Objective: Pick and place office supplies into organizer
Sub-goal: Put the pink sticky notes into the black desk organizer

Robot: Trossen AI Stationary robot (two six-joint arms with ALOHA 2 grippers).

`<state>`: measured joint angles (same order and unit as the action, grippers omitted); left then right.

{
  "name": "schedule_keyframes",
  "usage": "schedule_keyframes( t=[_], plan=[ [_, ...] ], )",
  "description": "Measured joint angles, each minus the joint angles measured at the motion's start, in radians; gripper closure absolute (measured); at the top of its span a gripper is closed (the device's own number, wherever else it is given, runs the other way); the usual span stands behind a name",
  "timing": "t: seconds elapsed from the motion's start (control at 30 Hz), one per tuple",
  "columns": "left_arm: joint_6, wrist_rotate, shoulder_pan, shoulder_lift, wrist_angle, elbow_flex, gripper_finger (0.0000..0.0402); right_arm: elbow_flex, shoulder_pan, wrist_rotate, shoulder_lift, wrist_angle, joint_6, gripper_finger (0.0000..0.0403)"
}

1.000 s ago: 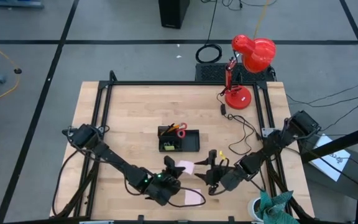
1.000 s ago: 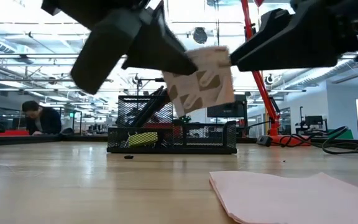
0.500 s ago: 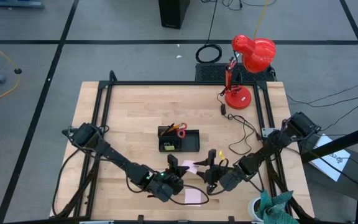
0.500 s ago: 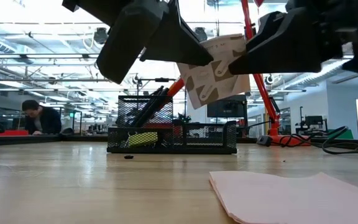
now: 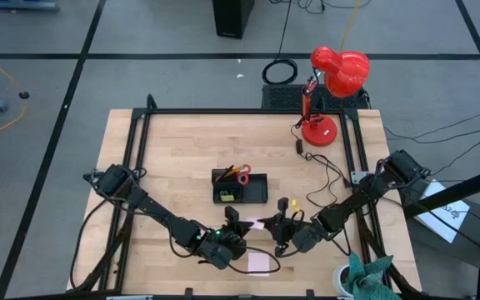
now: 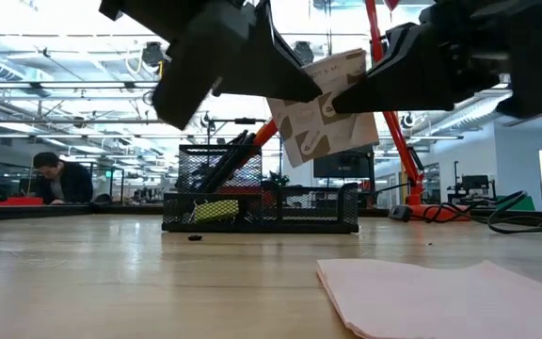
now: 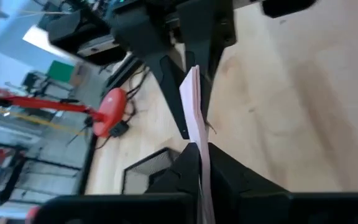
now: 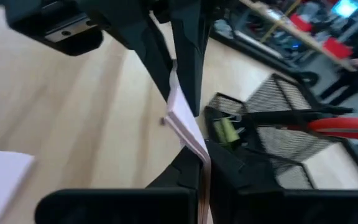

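Both grippers pinch one pink sticky-note pad (image 6: 326, 105) above the table: left gripper (image 7: 199, 155) and right gripper (image 8: 199, 163) each closed on opposite edges (pad edge-on between the fingers), near the organizer (image 5: 240, 187), with a loose pink sheet (image 5: 259, 262) lying on the table (image 5: 182, 150)

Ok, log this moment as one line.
stage: handover in air | left gripper: shut on pad | right gripper: shut on pad | organizer: scissors inside

Both arms reach low toward six o'clock, the left hand (image 5: 232, 220) and right hand (image 5: 282, 223) meeting tip to tip, each pinched closed on the same raised pad.
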<state>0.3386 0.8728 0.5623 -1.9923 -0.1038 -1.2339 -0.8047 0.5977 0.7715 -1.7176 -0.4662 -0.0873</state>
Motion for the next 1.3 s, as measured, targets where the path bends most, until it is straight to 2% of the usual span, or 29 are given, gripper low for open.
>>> schedule_keyframes(
  t=[0.13,0.27,0.47,0.57,0.77,0.83,0.97,1.3],
  plan=[
    [-0.008,0.116,0.021,0.0,0.01,0.0,0.034,0.0,-0.004,0.072,0.0,-0.006,-0.03,0.04],
    [0.008,0.332,0.081,0.0,0.022,0.0,0.0304,-0.01,-0.005,0.098,0.002,0.016,-0.044,0.04],
    [0.06,0.556,0.191,0.0,0.024,0.0,0.0264,-0.107,-0.009,0.136,0.002,0.238,-0.052,0.0401],
    [0.04,0.575,0.241,0.0,0.025,0.0,0.0255,-0.189,-0.014,0.155,0.0,0.427,-0.048,0.0402],
    [0.023,0.695,0.313,0.0,0.026,0.0,0.0252,-0.35,-0.07,0.163,-0.005,0.765,0.146,0.0402],
    [0.037,0.697,0.331,0.002,0.026,0.0,0.0252,-0.375,-0.097,0.139,-0.005,0.844,0.189,0.0402],
    [0.025,0.699,0.361,0.029,0.024,-0.001,0.0252,-0.389,-0.142,0.09,-0.006,0.885,0.198,0.0402],
    [0.017,0.699,0.419,0.193,0.041,0.0,0.0252,-0.426,-0.238,0.09,-0.124,0.91,0.125,0.0402]
  ],
)
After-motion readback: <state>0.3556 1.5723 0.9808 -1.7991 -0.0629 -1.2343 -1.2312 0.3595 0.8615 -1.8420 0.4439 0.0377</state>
